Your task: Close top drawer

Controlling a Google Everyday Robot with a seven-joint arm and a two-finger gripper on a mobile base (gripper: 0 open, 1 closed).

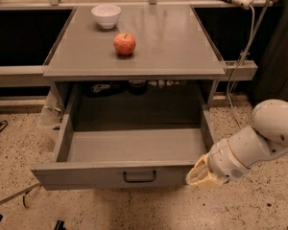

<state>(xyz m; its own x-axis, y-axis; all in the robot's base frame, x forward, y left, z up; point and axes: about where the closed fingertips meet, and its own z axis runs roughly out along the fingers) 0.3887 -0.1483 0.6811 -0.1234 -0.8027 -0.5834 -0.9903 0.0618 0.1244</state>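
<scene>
The top drawer (115, 175) is a wide grey metal tray pulled far out from under the grey cabinet top (182, 51). Its inside is empty except for a few small things at the back. Its flat front panel carries a small black bar handle (139, 177) at the centre. My gripper (200, 174) is at the right end of the drawer's front panel, at the front right corner, right up against it. The white arm (259, 140) comes in from the right.
A red apple (124, 44) and a white bowl (106, 16) sit on the cabinet top. A cable (242, 56) hangs down at the right of the cabinet. The floor is speckled terrazzo (259, 205). Dark shelves flank the cabinet.
</scene>
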